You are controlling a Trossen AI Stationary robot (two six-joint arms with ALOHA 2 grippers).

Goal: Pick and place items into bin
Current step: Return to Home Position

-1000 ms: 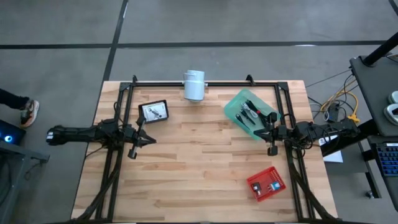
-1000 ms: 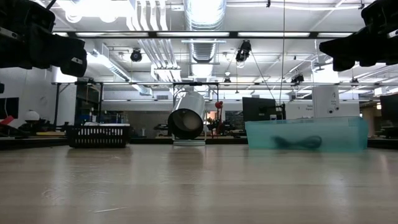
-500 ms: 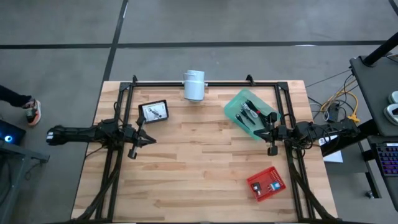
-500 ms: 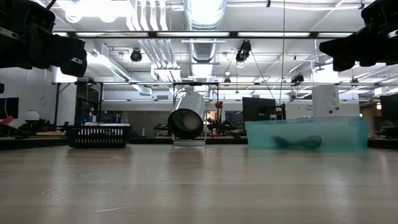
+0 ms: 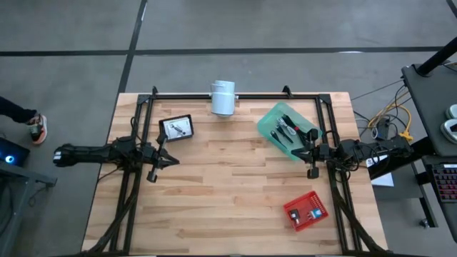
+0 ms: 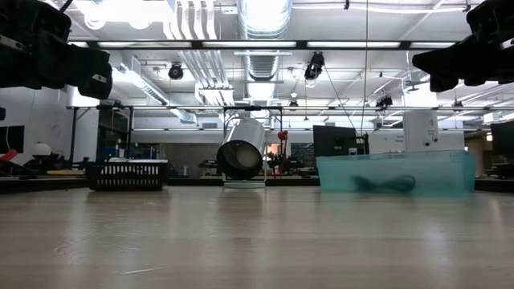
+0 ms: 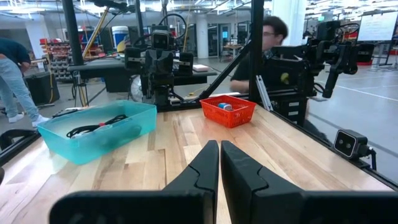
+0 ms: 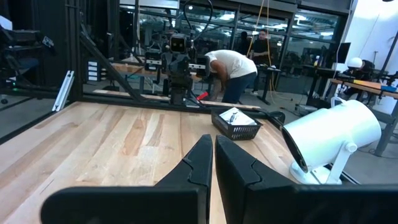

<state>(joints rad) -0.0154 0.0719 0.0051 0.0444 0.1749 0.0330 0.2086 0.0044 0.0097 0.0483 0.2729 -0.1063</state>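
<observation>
Clearance: the middle of the table [image 5: 228, 182] is bare between the arms. The left gripper [image 5: 171, 161] hangs over the left side and the right gripper [image 5: 299, 152] over the right, well apart.
Left gripper: fingers [image 7: 205, 167] pressed together, holding nothing.
Right gripper: fingers [image 8: 200, 160] closed, empty, just beside the green bin.
Green bin [image 5: 270, 120]: angled, at the far right; black cords [image 5: 285, 133] lie inside.
Black bin [image 5: 161, 129]: at the far left; white packets [image 5: 177, 128] with dark prints lie inside.
Red basket [image 5: 294, 216]: at the near right; its small contents are too small to tell.
Surface: pale wood planks.
Room: a white cylinder [image 5: 223, 98] stands at the far edge, and a person [image 8: 231, 67] bends beyond the table.
</observation>
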